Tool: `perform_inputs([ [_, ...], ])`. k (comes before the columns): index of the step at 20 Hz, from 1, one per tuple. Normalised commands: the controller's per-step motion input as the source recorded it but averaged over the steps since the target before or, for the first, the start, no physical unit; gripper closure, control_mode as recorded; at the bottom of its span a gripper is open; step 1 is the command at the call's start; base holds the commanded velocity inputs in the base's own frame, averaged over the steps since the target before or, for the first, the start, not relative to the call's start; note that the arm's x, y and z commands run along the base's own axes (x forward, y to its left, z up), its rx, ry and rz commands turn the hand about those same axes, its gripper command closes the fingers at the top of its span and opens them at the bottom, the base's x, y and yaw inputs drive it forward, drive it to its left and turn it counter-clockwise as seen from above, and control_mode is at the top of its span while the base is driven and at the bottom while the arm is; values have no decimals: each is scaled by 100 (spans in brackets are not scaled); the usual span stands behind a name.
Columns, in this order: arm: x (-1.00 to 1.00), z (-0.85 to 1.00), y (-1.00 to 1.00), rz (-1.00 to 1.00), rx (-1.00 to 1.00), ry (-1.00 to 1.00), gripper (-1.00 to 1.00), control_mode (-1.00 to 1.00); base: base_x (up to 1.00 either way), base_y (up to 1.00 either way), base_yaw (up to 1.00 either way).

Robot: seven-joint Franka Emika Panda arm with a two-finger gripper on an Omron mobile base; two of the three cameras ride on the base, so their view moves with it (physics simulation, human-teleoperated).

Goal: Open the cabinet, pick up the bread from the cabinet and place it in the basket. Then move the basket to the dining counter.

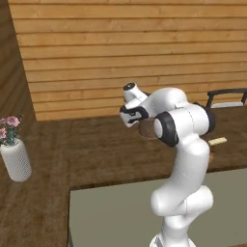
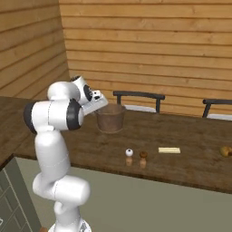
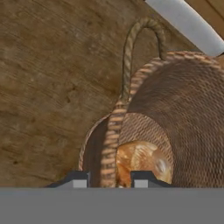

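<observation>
No text, label, brand, number or sign legible from where I look. Checked the woven basket [image 3: 175, 109], the bread [image 3: 142, 162] inside it, the wooden counter [image 2: 190, 136], the plank wall [image 1: 135, 48], the white vase [image 1: 16, 161] with flowers, the small pale bar [image 2: 169, 150] on the counter: all plain surfaces, nothing printed or written on any of them.

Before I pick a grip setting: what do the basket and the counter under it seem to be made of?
Basket: looks like brown woven wicker, matte, with a braided rim and twisted rope-like handle. Counter: apparently dark wood, grain streaks visible, low sheen.
</observation>
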Motion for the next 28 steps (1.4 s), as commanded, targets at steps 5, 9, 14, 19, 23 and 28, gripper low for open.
perform_inputs([
  [5,8,-9,-3,-4,0,0,-100,-100,0,0,0],
  [9,-7,38,0,-5,0,-2,-100,-100,0,0,0],
  [14,-74,81,18,-6,0,-6,-100,-100,0,0,0],
  [19,-100,56,55,-7,2,-8,-100,-100,0,0,0],
  [23,-100,54,51,-2,0,-20,-100,-100,0,0,0],
  [28,-100,36,32,0,1,-20,-100,-100,0,0,0],
])
